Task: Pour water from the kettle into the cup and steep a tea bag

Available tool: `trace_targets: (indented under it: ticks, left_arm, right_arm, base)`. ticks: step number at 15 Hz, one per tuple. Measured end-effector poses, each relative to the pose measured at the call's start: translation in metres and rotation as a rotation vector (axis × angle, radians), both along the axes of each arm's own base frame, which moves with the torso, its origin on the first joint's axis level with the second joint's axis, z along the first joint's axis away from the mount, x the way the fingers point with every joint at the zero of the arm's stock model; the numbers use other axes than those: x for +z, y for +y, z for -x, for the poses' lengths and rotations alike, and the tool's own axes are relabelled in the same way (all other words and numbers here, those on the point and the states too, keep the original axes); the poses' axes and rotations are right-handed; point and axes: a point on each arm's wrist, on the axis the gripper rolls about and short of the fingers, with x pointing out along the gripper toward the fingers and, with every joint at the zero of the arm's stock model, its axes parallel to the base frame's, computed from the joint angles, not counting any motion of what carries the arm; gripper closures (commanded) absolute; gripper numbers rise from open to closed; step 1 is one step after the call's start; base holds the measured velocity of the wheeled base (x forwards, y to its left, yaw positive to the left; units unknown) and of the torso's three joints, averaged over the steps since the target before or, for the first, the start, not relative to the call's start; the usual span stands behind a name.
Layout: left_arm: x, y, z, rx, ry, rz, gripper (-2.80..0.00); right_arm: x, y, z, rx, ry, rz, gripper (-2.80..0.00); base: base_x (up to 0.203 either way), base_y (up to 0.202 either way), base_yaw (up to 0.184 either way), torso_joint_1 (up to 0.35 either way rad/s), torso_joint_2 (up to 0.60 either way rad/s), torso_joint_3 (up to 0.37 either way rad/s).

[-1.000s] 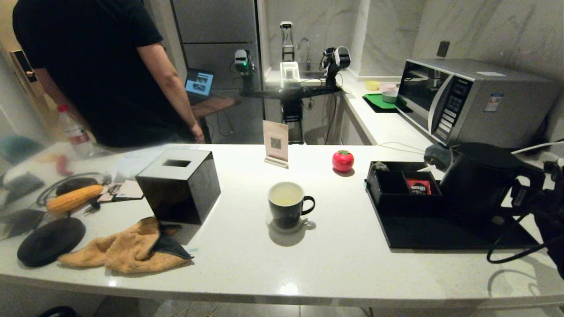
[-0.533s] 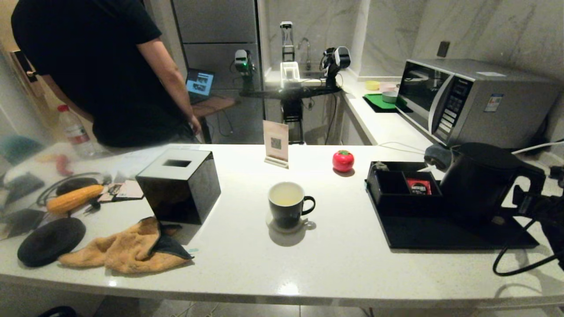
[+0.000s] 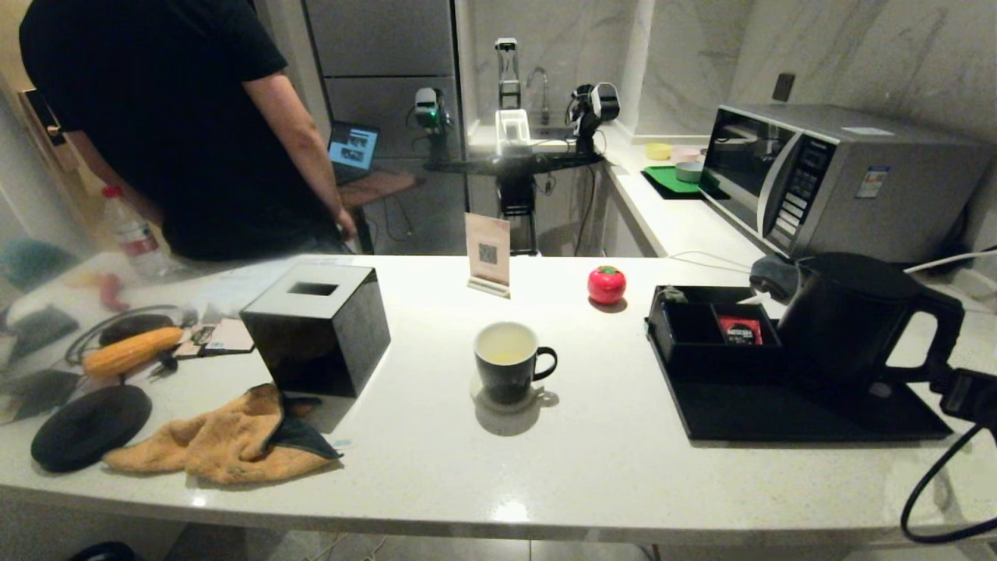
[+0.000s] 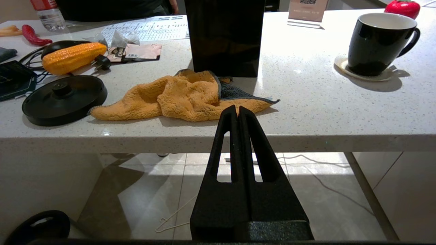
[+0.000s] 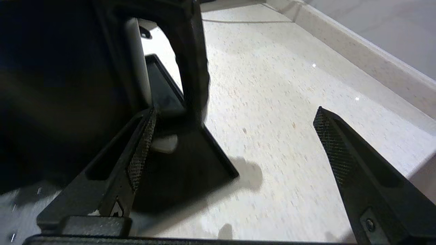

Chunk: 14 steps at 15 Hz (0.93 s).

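Observation:
The black kettle (image 3: 849, 327) stands upright on a black tray (image 3: 779, 421) at the right of the counter, with its loop handle (image 5: 194, 61) toward my right gripper. That right gripper (image 5: 234, 115) is open and empty, just off the handle by the tray's corner, and only its tip shows at the head view's right edge (image 3: 960, 392). The black cup (image 3: 506, 366) sits on a coaster mid-counter, with pale water (image 3: 505, 347) in it. I cannot make out the tea bag. My left gripper (image 4: 237, 108) is shut and empty, low in front of the counter's edge.
A black tissue box (image 3: 318, 327), an orange cloth (image 3: 218, 440) and a black round base (image 3: 89, 425) lie on the left. A red sachet (image 3: 738, 330) sits in the tray's box. A red tomato-shaped object (image 3: 606, 284), a sign stand (image 3: 487, 253), a microwave (image 3: 841, 179) and a person (image 3: 163, 117) are behind.
My right gripper has drawn back from the kettle's handle toward the right edge, its jaws spreading wider. The kettle stays on the tray. The left arm has not moved.

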Motion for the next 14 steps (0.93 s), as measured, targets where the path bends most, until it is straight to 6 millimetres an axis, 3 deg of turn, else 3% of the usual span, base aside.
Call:
trace_targets:
  ticks: [1,6,14]
  left_arm:
    - [0.000,0.000,0.000,0.000,0.000,0.000,0.00]
    - [0.000,0.000,0.000,0.000,0.000,0.000,0.00]
    - [0.000,0.000,0.000,0.000,0.000,0.000,0.00]
  right_arm:
    - [0.001,0.002,0.006,0.000,0.002,-0.001,0.00]
    - [0.005,0.011,0.031,0.002,0.007,-0.006,0.00]
    - [-0.001,0.023,0.065,0.007,0.167,-0.060,0.00]
  base:
    - [0.000,0.000,0.000,0.000,0.00,0.000]
    - [0.000,0.000,0.000,0.000,0.00,0.000]
    - [0.000,0.000,0.000,0.000,0.00,0.000]
